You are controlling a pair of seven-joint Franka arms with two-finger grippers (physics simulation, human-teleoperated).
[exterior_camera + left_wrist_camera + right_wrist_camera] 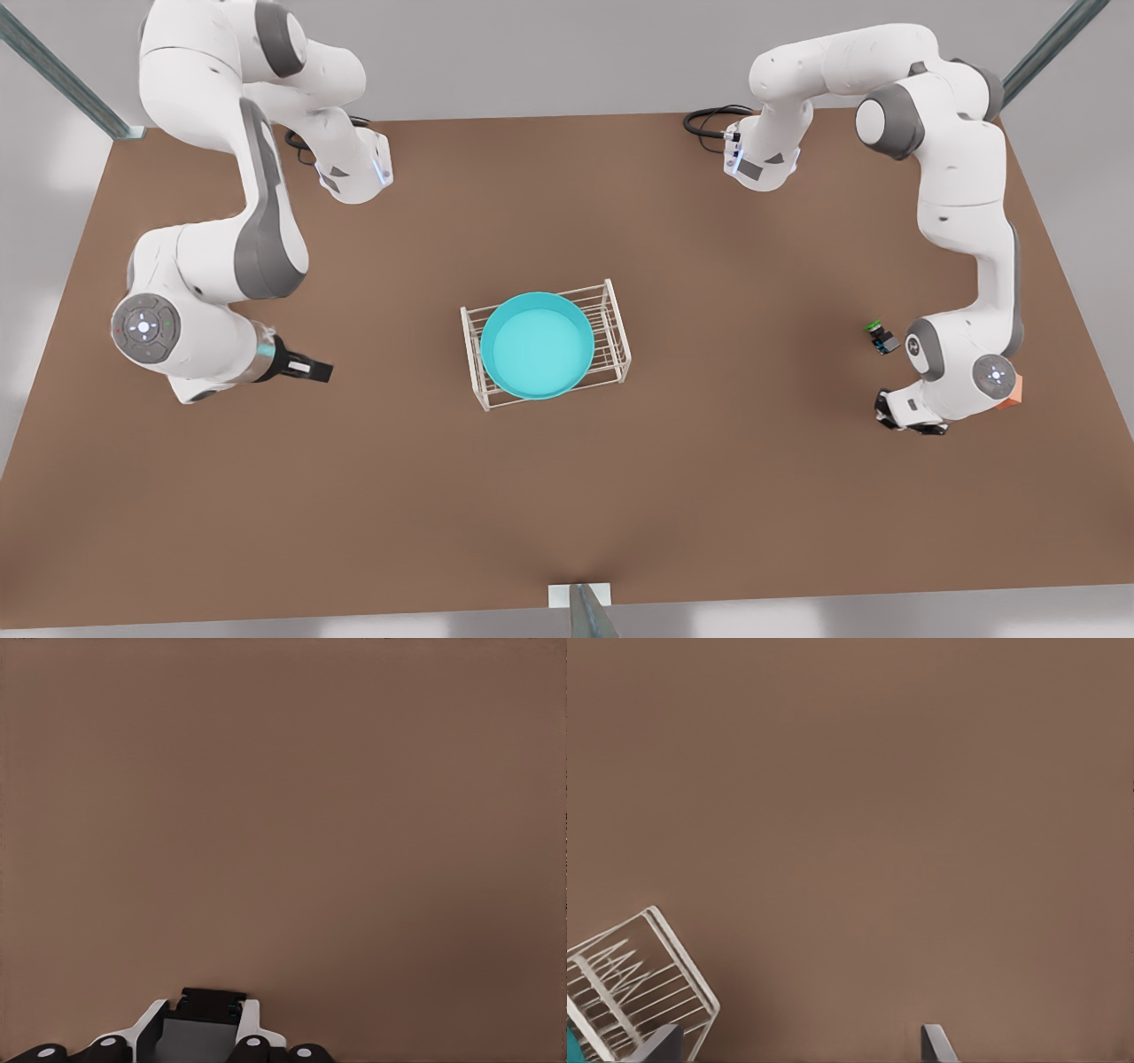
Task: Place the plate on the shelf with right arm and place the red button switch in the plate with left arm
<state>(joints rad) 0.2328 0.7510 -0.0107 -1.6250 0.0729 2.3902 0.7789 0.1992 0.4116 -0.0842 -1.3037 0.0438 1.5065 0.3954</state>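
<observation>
The turquoise plate [537, 346] lies on top of the white wire shelf [616, 341] at the table's middle; a corner of the shelf [642, 983] appears in the right wrist view. My right gripper [310, 367], at the front view's left, is open with nothing in it, a short way from the shelf and pointing at it. My left gripper [897, 415] hangs low over the table at the front view's right. It is shut on the red button switch [211, 1003], of which a small black boxy body shows at the fingertips; the red cap is hidden.
A tiny green-capped switch [880, 338] sits just behind the left gripper. An orange cube [1013, 397] peeks out from behind that arm's wrist. Black cables [709, 120] lie at the back edge. The brown table [567, 496] is bare toward the front.
</observation>
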